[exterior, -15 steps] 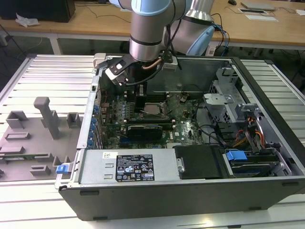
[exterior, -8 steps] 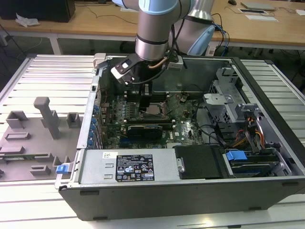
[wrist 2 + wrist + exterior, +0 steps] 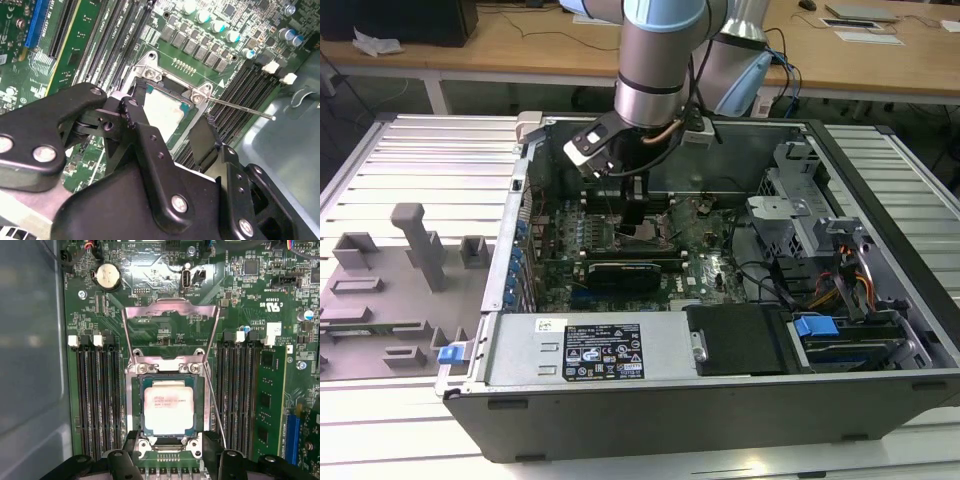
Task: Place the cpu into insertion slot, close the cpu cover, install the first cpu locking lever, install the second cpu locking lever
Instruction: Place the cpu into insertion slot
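Arm: a silver-and-blue robot arm (image 3: 655, 70) comes down from the upper middle of the exterior view into an open computer case (image 3: 880, 300) lying on a ribbed metal table (image 3: 400, 150).
Gripper: the gripper (image 3: 634, 215) hangs just above the middle of the green motherboard (image 3: 710, 265). Its black fingers (image 3: 142, 135) are spread apart and pinch nothing. In both wrist views they stand on either side of the socket.
Cpu: the cpu (image 3: 168, 407), with its pale silvery top facing up, lies flat inside the insertion slot (image 3: 136, 410). No finger touches it. In the exterior view it sits near the centre of the frame, directly under the gripper.
Cpu cover: the cpu cover (image 3: 170, 310) is a thin silvery frame with a square window. It stands tilted up and open on its hinge at the screwed edge of the socket, leaving the chip uncovered.
Locking lever: one locking lever (image 3: 240, 107), a thin metal rod, juts from a screwed corner of the socket out over the black memory slots (image 3: 97, 400). In the first wrist view it runs between the socket and those slots.
Surroundings: a round coin battery (image 3: 108, 276) sits on the board beyond the raised cover. Grey fixture blocks (image 3: 420, 245) stand on the table at the exterior view's left.
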### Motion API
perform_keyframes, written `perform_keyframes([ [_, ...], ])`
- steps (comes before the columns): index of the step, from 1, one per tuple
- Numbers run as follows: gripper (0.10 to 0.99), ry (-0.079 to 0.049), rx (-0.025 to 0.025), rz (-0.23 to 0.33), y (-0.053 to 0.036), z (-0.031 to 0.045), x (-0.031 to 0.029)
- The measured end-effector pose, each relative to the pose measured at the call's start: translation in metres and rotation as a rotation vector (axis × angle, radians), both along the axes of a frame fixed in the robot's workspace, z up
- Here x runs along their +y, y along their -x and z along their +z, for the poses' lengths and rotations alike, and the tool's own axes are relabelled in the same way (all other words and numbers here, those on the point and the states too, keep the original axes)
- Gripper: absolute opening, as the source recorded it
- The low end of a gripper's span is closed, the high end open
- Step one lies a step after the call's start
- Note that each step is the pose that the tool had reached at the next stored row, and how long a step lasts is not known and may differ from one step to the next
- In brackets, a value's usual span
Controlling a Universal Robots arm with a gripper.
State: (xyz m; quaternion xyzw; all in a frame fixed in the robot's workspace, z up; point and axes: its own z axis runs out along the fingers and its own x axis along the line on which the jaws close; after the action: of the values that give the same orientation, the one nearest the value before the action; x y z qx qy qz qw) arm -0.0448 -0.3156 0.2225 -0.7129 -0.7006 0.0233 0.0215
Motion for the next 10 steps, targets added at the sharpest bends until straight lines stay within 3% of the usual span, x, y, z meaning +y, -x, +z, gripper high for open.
perform_keyframes([
  [1,0.616,0.000,-0.0105,0.002,0.0000,-0.0001,0.0000],
  [3,0.616,0.000,-0.0410,0.015,0.0000,-0.0003,0.0000],
  [4,0.616,-0.001,-0.0476,0.022,0.0000,-0.0007,0.0000],
  [6,0.616,-0.001,-0.0573,0.046,0.0000,-0.0022,0.0000],
  [10,0.616,-0.001,-0.0580,0.072,-0.0018,-0.0044,0.0001],
])
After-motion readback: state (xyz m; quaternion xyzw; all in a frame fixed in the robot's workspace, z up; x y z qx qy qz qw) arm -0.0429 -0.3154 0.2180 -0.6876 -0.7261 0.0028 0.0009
